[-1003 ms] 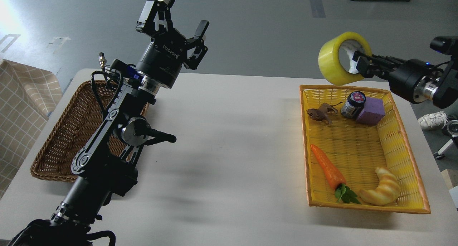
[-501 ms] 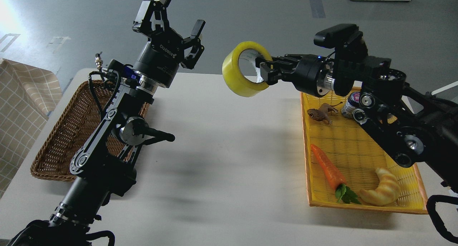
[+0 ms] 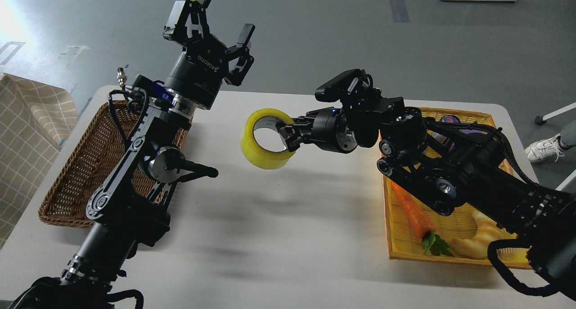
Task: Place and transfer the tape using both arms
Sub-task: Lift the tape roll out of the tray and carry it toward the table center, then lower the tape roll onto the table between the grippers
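— Right gripper (image 3: 284, 133)?
— Clamped on the tape (image 3: 265, 139), one finger through its core; I have it above the table (image 3: 288, 237), mid-span.
— Left gripper (image 3: 220, 19)?
— Spread wide, holding nothing.

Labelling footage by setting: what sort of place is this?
Probably a robotics lab or test space: a white table on a bare grey floor, with toy food in a yellow basket and a wicker basket as props.
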`<state>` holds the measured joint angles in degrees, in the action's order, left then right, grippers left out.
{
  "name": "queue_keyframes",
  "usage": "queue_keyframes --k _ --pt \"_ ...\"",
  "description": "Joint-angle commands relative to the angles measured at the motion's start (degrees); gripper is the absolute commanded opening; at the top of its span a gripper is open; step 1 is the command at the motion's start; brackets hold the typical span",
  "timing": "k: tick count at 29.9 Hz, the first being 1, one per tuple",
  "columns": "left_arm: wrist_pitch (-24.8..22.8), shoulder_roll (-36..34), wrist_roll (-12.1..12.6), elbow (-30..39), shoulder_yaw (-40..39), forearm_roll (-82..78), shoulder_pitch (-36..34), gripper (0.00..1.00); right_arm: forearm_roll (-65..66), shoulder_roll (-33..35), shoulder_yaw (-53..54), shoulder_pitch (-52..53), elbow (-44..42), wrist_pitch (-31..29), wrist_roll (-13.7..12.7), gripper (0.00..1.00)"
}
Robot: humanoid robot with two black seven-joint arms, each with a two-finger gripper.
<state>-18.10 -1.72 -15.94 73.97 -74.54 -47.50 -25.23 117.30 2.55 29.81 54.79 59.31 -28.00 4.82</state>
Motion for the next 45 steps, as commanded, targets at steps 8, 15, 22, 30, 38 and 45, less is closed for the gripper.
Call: queue_keyframes --k 8,15,22,30,38,45 --pt "0.0 0.14 -0.15 0.03 -0.08 0.04 0.97 0.98 2.32 -2.55 -0.55 -3.38 -3.58 0.0 0.02 0.0" --pt "0.0 0.32 -0.15 0.21 -0.08 -0.05 1.93 0.98 2.32 -2.55 -0.63 -4.87 -4.02 0.0 0.02 0.0" --pt "0.0 0.32 -0.15 0.3 -0.08 -0.05 1.93 0.98 2.32 -2.55 -0.63 -5.93 -4.64 0.0 0.02 0.01" --pt "0.0 0.32 -0.15 0.38 -0.08 -0.05 1.93 0.98 2.32 -2.55 -0.63 -6.81 -4.73 0.0 -0.07 0.02" --pt "0.0 0.32 -0.15 0.3 -0.17 0.04 1.93 0.98 2.5 -2.55 -0.63 -8.12 -5.16 0.0 -0.16 0.03" --pt "0.0 0.32 -0.15 0.3 -0.17 0.04 1.93 0.98 2.5 -2.55 -0.63 -8.12 -5.25 0.0 -0.07 0.03"
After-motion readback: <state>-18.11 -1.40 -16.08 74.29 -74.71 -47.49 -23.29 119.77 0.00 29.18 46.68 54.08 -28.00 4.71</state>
